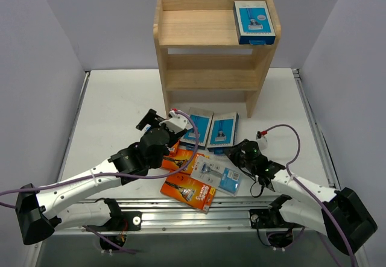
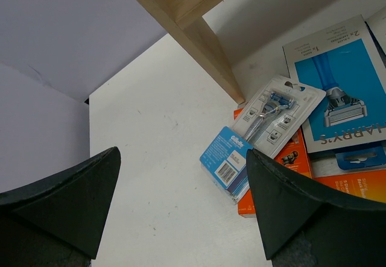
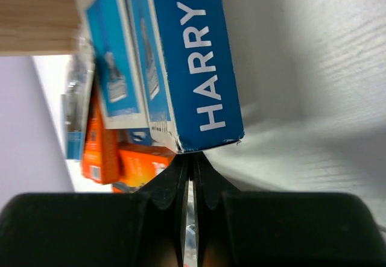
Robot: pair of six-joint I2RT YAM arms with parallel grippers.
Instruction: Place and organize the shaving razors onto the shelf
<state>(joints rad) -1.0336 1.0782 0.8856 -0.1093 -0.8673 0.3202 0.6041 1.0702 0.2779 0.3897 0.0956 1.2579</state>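
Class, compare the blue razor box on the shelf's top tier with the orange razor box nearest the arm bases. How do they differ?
Colour: the blue box is blue and white; the orange box is orange.
Place: the blue box sits on the shelf, top tier, right corner; the orange box lies on the table.
Pose: the blue box is square to the shelf; the orange box lies askew.
Both lie flat, face up.

Pale unfinished wood shelf (image 1: 193, 29), glossy cardboard razor boxes (image 1: 254, 21), clear plastic blister card (image 2: 274, 107)
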